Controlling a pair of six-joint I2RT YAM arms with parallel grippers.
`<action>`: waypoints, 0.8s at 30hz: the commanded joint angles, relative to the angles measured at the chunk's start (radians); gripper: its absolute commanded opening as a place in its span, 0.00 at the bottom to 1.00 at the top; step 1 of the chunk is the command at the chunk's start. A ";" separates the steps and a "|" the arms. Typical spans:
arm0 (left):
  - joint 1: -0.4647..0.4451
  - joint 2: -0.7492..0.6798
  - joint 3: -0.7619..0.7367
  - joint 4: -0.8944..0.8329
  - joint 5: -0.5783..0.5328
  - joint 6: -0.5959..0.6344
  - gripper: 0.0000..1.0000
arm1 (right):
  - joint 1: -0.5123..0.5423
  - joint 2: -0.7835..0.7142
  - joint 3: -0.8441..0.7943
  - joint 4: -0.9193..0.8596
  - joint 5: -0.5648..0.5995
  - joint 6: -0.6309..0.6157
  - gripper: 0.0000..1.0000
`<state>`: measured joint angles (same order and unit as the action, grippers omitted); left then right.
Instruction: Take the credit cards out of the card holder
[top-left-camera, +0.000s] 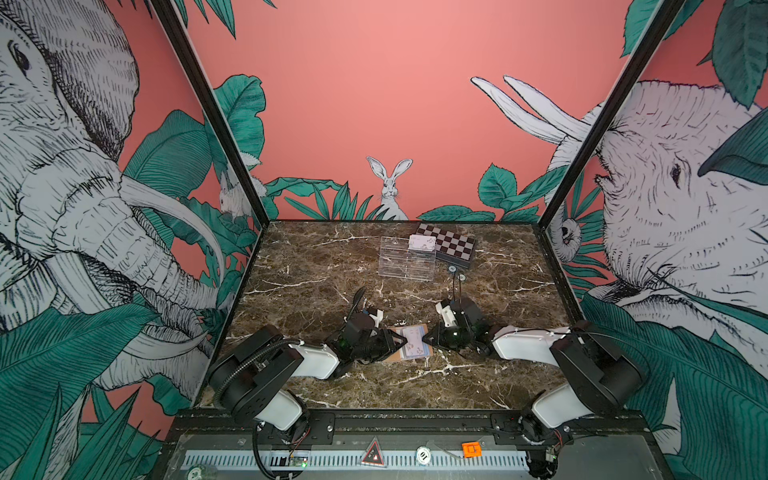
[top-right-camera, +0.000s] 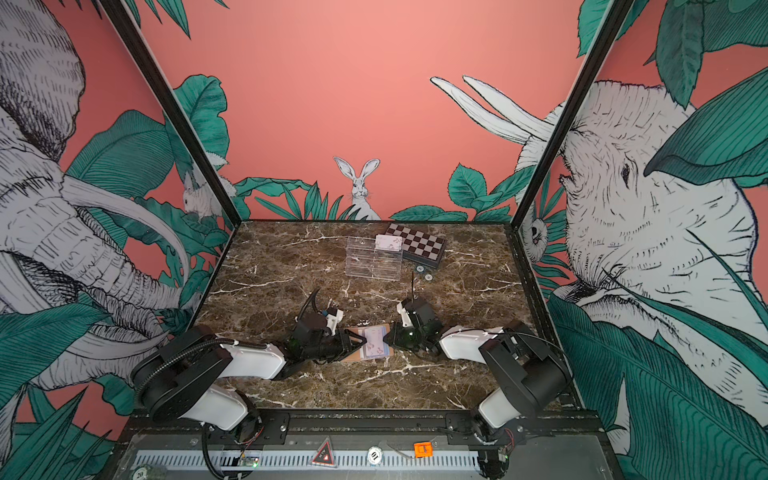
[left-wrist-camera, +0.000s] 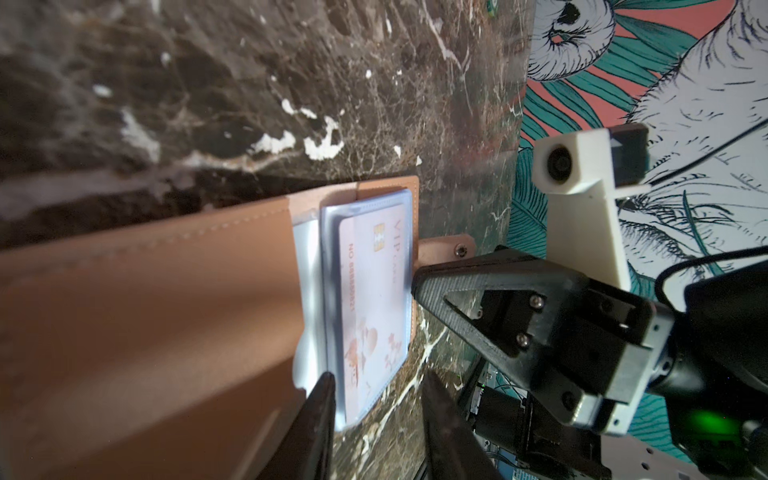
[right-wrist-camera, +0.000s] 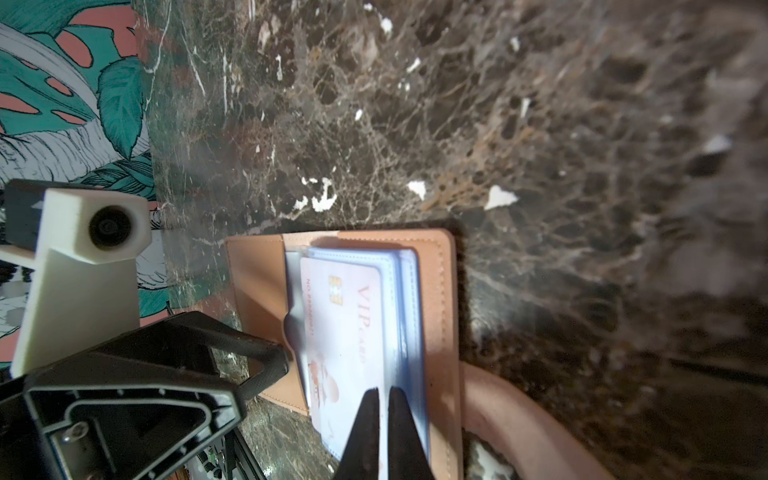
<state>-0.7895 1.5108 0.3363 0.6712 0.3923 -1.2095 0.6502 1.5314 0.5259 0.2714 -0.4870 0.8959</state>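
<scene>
Card holder (left-wrist-camera: 166, 311) lies open front-centre on the table (top-left-camera: 332, 266), with a credit card (left-wrist-camera: 374, 291) in its top sleeve. Your right gripper (right-wrist-camera: 383, 392) is closed, tips pinning the sleeve edge, and your left gripper (left-wrist-camera: 378, 376) has its jaws apart, straddling the card's end. Pinch the card only, then pull straight along the sleeve.

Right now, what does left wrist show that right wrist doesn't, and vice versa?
Left wrist only: the snap stud on the strap tab, and the right pincer side-on, tip at the sleeve edge. Right wrist only: the left pincer side-on, tip at the pocket. Both: the open card holder on the marble table, VIP card sleeved.
</scene>
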 joint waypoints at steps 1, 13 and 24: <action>-0.004 0.025 -0.024 0.065 -0.006 -0.013 0.35 | 0.012 0.017 0.002 0.028 0.002 0.009 0.08; -0.004 0.106 -0.059 0.215 -0.016 -0.042 0.27 | 0.035 0.039 -0.009 0.047 0.014 0.021 0.07; -0.004 0.139 -0.062 0.267 -0.009 -0.044 0.16 | 0.042 0.054 -0.004 0.046 0.011 0.018 0.07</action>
<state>-0.7895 1.6405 0.2871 0.8909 0.3843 -1.2419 0.6811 1.5661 0.5259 0.3111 -0.4866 0.9134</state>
